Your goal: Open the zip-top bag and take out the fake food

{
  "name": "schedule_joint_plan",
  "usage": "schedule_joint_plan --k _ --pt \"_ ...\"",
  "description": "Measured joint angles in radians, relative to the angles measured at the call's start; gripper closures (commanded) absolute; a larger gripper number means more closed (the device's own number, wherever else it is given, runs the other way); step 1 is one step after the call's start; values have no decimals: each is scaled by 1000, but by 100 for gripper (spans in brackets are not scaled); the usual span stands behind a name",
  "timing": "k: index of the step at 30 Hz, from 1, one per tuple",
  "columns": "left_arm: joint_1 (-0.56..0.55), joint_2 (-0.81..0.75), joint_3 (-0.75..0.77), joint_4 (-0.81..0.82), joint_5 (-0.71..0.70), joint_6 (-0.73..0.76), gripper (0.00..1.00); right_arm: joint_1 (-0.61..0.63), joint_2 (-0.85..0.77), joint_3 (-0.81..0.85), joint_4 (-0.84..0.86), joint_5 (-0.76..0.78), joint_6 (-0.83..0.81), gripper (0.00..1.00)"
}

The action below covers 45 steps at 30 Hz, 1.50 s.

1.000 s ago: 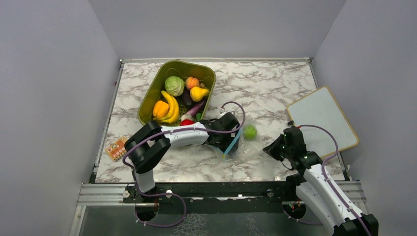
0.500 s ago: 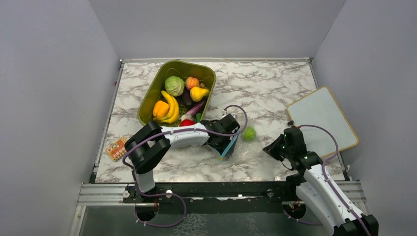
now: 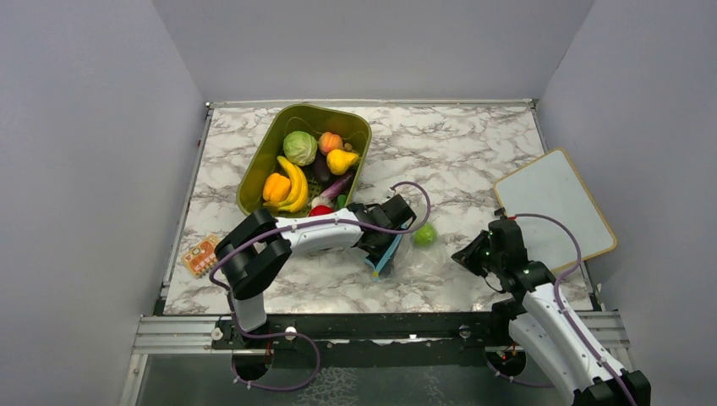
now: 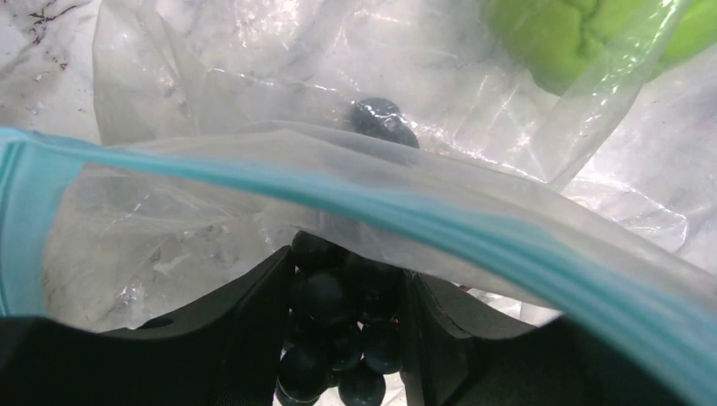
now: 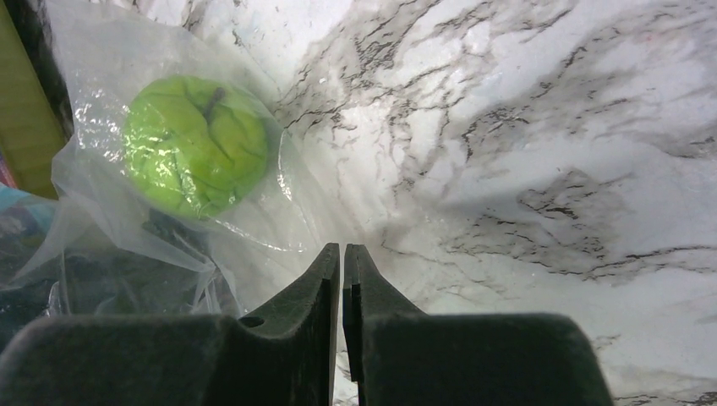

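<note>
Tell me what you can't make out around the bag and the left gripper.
Left wrist view: the fingertips of the left gripper show below the zipper strip of the zip-top bag.
Left wrist view: dark round grapes between the fingers, seen clearly.
Left wrist view: the green fake food is cut off by the top edge.
Top view: the small card print is too small to read.
</note>
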Motion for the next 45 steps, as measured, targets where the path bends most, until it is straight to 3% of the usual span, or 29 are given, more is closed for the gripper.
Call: schedule_joint_plan --k 3,5,10,14,20,26,34,38,45 --pt "0 0 5 -10 0 2 49 0 6 0 11 -39 -42 77" --pt "0 0 8 -17 0 4 41 0 24 0 35 -81 -87 70" --pt "0 0 13 -39 -9 14 26 0 143 33 85 -208 -197 61" --pt "0 0 30 -68 -34 20 18 0 216 51 120 -289 -267 60" --pt "0 0 95 -153 -55 38 19 0 260 61 135 -332 -309 60" --pt "0 0 110 -204 -59 40 33 0 254 63 137 -332 -313 60" --pt "-1 45 113 -203 -58 34 41 0 248 63 137 -332 -312 61" --pt "-5 85 123 -184 -58 26 53 0 248 63 137 -332 -312 61" --pt "-18 92 126 -164 -61 3 84 0 237 63 137 -340 -320 61"
